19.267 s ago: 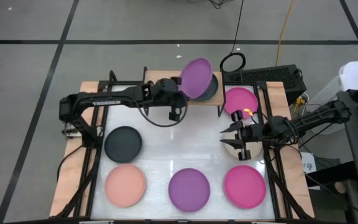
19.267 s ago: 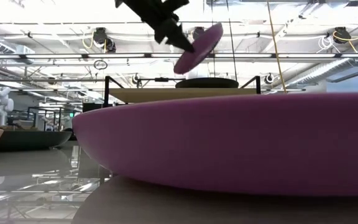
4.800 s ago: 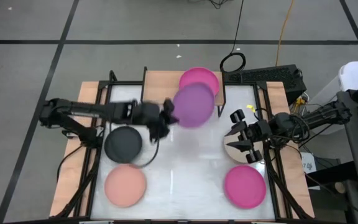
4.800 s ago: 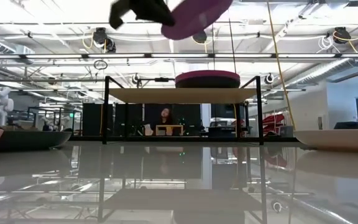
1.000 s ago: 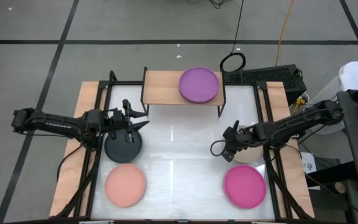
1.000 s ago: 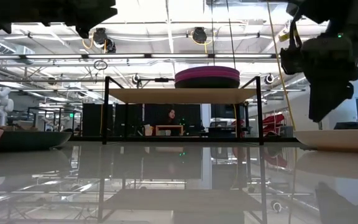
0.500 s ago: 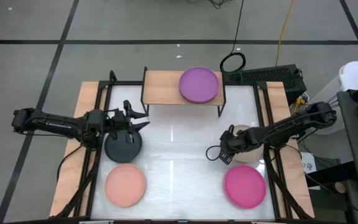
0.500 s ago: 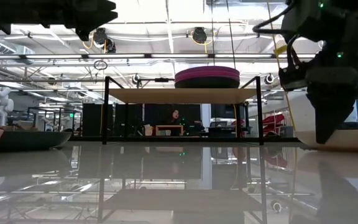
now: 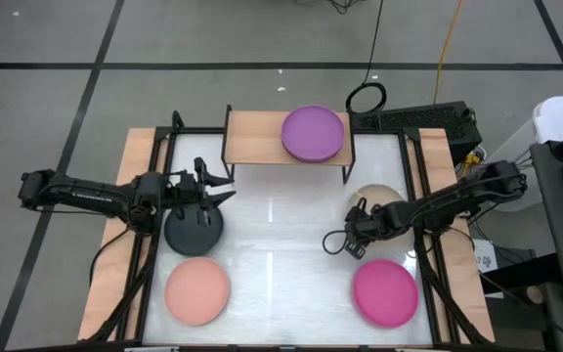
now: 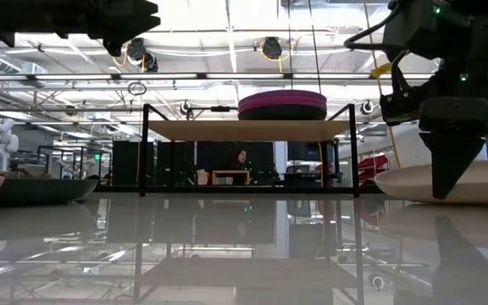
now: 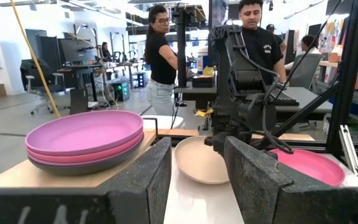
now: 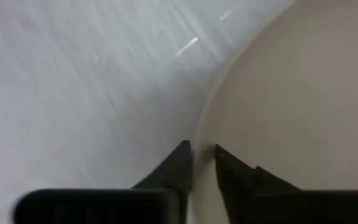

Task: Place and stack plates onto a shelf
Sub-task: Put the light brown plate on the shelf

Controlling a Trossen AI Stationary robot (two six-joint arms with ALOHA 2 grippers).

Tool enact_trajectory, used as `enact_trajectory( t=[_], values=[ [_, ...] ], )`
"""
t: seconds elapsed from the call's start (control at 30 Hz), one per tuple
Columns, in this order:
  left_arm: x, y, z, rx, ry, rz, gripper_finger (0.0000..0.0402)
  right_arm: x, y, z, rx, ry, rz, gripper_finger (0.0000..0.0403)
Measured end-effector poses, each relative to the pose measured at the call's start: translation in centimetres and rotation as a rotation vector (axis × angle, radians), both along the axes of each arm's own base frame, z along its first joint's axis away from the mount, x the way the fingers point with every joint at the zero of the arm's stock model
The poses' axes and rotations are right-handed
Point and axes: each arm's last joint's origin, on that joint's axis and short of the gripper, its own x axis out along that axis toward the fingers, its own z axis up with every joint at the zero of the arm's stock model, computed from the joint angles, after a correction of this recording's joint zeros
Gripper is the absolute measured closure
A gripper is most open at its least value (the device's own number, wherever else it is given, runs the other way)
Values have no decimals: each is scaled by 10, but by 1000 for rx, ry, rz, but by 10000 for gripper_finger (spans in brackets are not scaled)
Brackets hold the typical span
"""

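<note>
The shelf (image 9: 262,139) stands at the table's far edge and carries a stack of plates with a purple one on top (image 9: 313,134). On the table lie a black plate (image 9: 194,232), a salmon plate (image 9: 196,290), a magenta plate (image 9: 385,291) and a beige plate (image 9: 376,199). My right gripper (image 9: 346,242) points down at the beige plate's left rim and is shut on it. My left gripper (image 9: 215,190) hovers open over the black plate's far edge, holding nothing. My right gripper pinches the beige plate's rim (image 12: 204,140) between its two fingers, one finger (image 12: 232,171) inside the plate and the other (image 12: 180,165) outside over the table. The fingers come from above, pointing down (image 10: 445,191). Whether the plate is off the table I cannot tell.
People stand in the room beyond the table in the left wrist view. A black cable ring (image 9: 366,98) and a dark box (image 9: 428,122) lie behind the shelf. The white tabletop (image 9: 281,244) lies bare between the plates.
My right gripper has gone down and a little toward the table's near edge, onto the beige plate's rim. In the low view the plate's edge now reaches farther left and shows taller than before. My left arm has moved over to the black plate and opened its gripper.
</note>
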Motion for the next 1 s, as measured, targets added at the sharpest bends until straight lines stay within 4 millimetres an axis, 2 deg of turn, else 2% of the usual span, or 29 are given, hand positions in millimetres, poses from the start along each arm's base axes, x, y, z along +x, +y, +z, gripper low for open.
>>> enact_trajectory(
  t=[0.07, 0.3, 0.43, 0.67, 0.8, 1.0],
  values=[
    [0, 0, 0, 0, 0, 0, 245, 0, 0, 3, -1, -14, 4, 387],
    [0, 0, 0, 0, -1, 0, 245, -1, 1, 22, 83, -148, 18, 399],
    [0, 0, 0, 0, -2, 0, 245, 7, 3, 49, 123, -331, 52, 401],
    [0, 0, 2, 0, -19, 0, 245, 28, 9, 107, 168, -753, 175, 403],
    [-1, 0, 5, -4, -48, 0, 245, 39, 12, 140, 128, -988, 265, 403],
    [-1, 0, 6, -2, -64, 1, 245, 51, 1, 182, -8, -1194, 333, 403]
  ],
)
